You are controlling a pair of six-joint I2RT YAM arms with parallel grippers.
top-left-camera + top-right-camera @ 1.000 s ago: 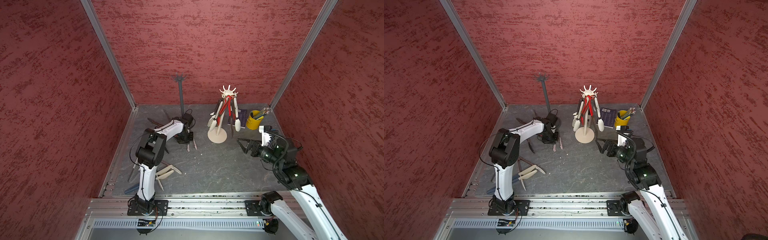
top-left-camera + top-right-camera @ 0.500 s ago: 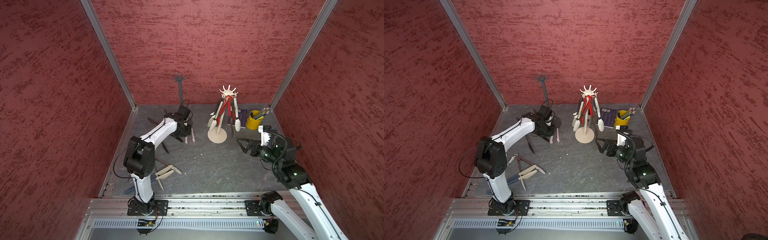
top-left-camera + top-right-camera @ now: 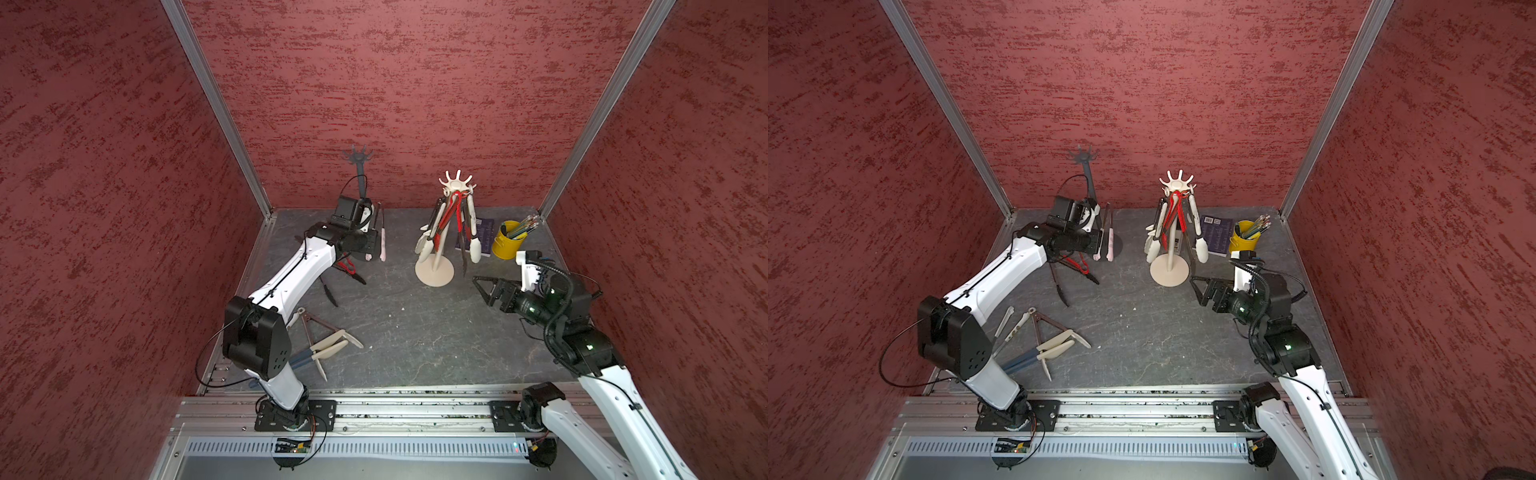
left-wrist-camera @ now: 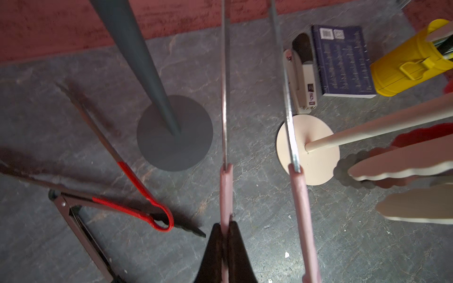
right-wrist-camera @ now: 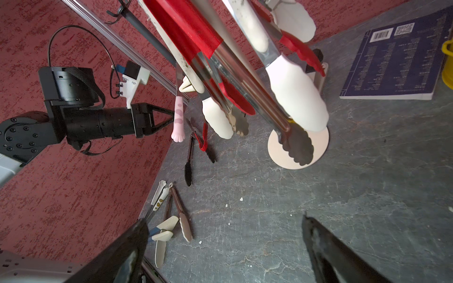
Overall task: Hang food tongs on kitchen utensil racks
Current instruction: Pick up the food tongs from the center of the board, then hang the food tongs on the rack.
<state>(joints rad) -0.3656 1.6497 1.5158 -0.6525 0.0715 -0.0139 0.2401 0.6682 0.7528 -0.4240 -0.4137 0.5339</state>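
The yellow cup (image 3: 508,246) holds pencils (image 3: 524,226). The left gripper (image 4: 225,226) pinches the pink tongs (image 4: 302,196) tight. The right gripper (image 5: 224,220) has its fingers wide apart, empty.

barcode and QR code on blue book (image 5: 397,58), lettering unreadable

Two utensil racks: one dark grey rack (image 3: 360,179) and one cream-white rack (image 3: 428,276). One pink tongs (image 3: 382,245) is held off the counter beside the dark grey rack. Two lie by its base: red-handled tongs (image 3: 346,266) and black tongs (image 3: 330,293). Farther from it, a heap of tongs (image 3: 1054,347) looks like three. The hanging tongs (image 3: 446,220) number at least four. One yellow cup (image 3: 503,246), one blue book (image 3: 1219,235), one stapler (image 4: 302,80).
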